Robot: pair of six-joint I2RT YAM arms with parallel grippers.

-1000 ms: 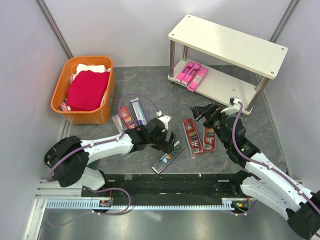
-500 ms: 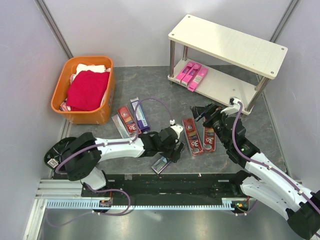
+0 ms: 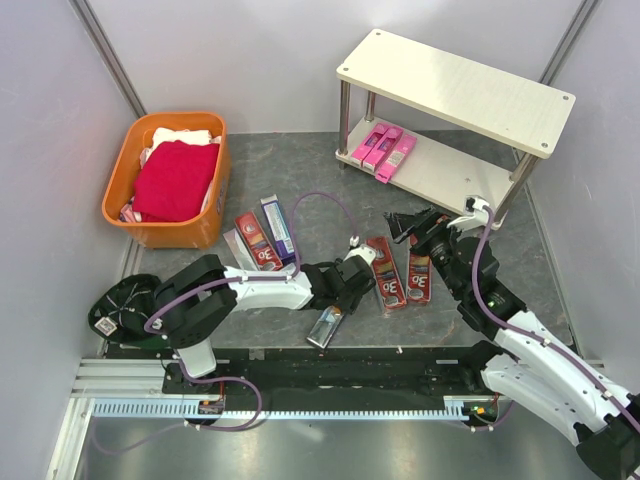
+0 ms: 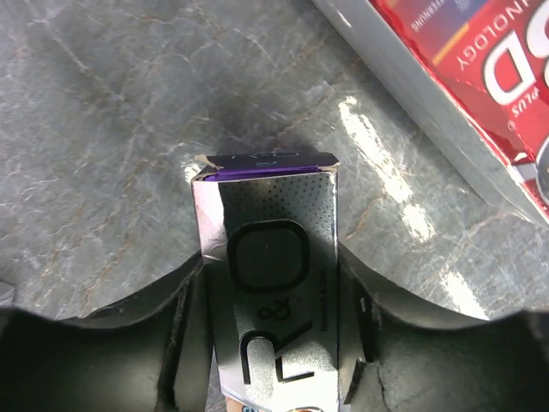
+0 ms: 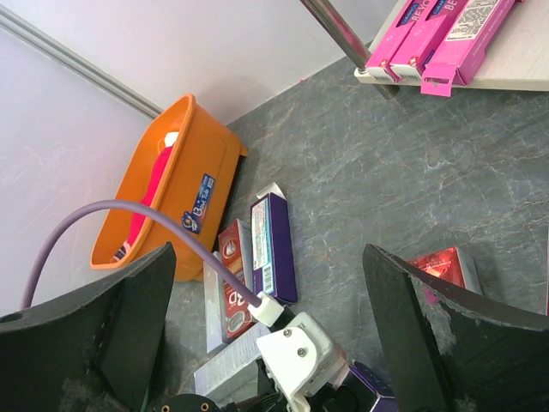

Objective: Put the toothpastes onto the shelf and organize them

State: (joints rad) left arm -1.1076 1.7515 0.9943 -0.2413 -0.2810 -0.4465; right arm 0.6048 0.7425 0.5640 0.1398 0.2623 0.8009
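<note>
A silver-grey toothpaste carton [image 4: 273, 249] lies on the grey floor between my left gripper's fingers [image 4: 185, 296], which press on both its long sides. In the top view that carton [image 3: 324, 327] sticks out below my left gripper [image 3: 350, 292]. Two dark red toothpastes [image 3: 386, 272] [image 3: 418, 277] lie just right of it. My right gripper [image 3: 410, 225] hovers open above them, holding nothing. Another dark red [image 3: 254, 240], a purple [image 3: 278, 224] and a silver carton [image 3: 234, 250] lie near the basket. Three pink toothpastes [image 3: 380, 150] rest on the shelf's [image 3: 460, 90] lower board.
An orange basket [image 3: 205, 222] with red and white cloths stands at the back left. Grey walls close in both sides. The left arm's purple cable [image 5: 129, 219] arcs over the floor in the right wrist view, with the left wrist's white block [image 5: 309, 356] below it.
My left gripper has come down onto the silver-grey carton and closed from wide open onto its sides. The carton shifted slightly. The right gripper barely moved.
</note>
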